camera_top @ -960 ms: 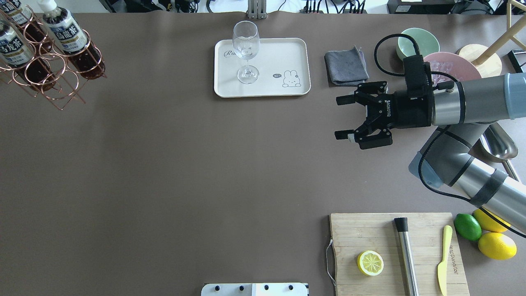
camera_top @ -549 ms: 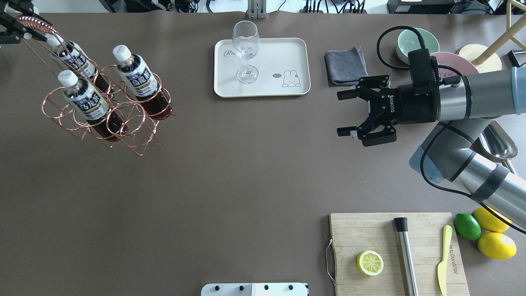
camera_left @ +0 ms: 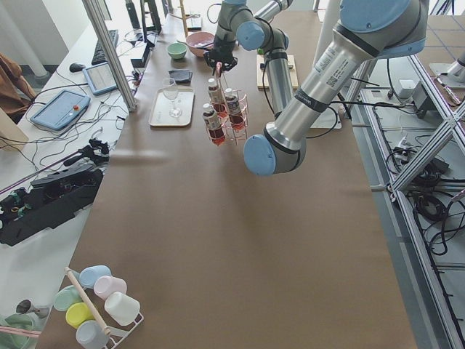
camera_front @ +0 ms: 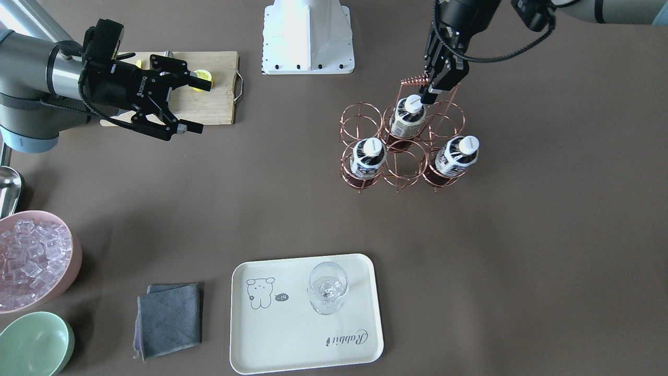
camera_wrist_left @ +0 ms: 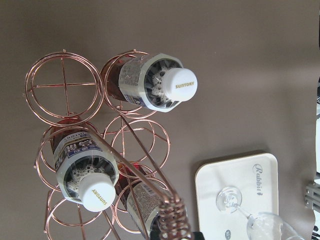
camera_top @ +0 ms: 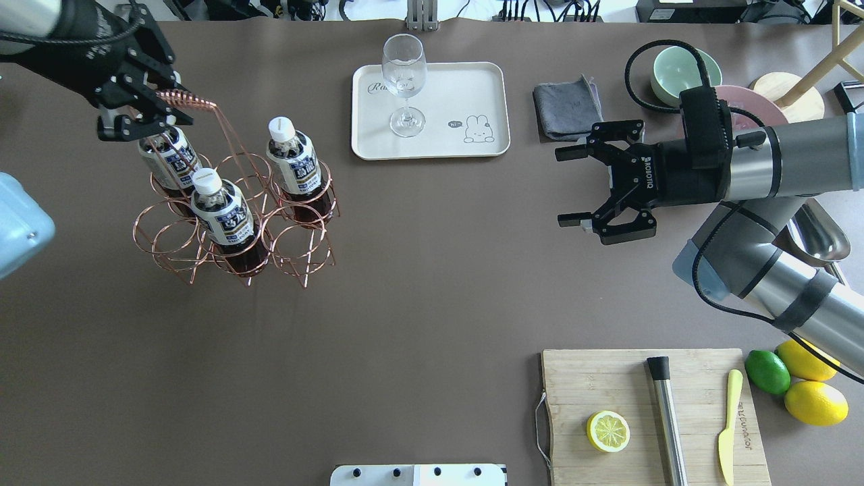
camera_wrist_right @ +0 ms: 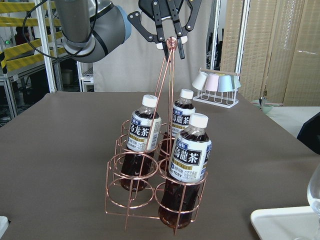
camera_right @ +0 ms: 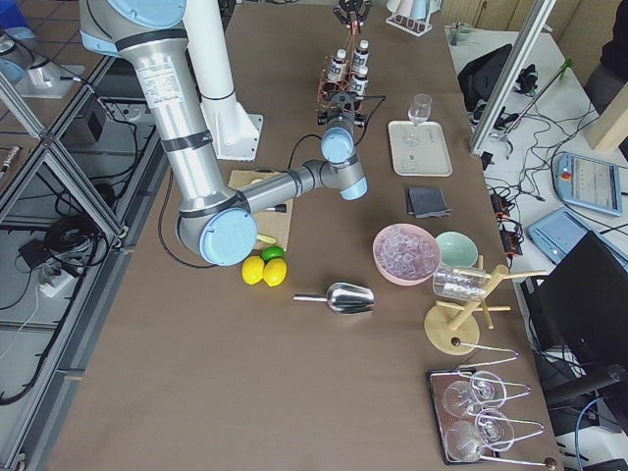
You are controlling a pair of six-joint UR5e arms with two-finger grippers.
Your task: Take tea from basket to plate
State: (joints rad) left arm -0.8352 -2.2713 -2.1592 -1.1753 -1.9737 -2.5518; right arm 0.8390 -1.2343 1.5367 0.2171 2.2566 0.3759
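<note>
The basket (camera_top: pixel 177 237), a copper wire rack, is at the table's left and holds three tea bottles (camera_top: pixel 223 216) (camera_top: pixel 297 165) (camera_top: pixel 165 158). My left gripper (camera_top: pixel 145 101) is shut on its coiled handle (camera_top: pixel 185 101), above the rack. In the front-facing view the gripper (camera_front: pixel 438 78) holds the handle over the rack (camera_front: pixel 360 122). I cannot tell whether the rack touches the table. The plate (camera_top: pixel 466 88), a cream tray, lies at the far middle with a wine glass (camera_top: pixel 403 81) on it. My right gripper (camera_top: pixel 565 187) is open and empty, right of the plate.
A grey cloth (camera_top: pixel 569 108), a green bowl (camera_top: pixel 688 67) and a pink bowl of ice (camera_front: pixel 31 256) lie right of the plate. A cutting board (camera_top: pixel 648 412) with a lemon half, a muddler and a knife is at the near right, beside lemons, a lime and a metal scoop (camera_top: pixel 820 236).
My left gripper has carried the basket with its three bottles from the far left corner rightward and nearer, toward the middle. My right gripper has stayed in place.
</note>
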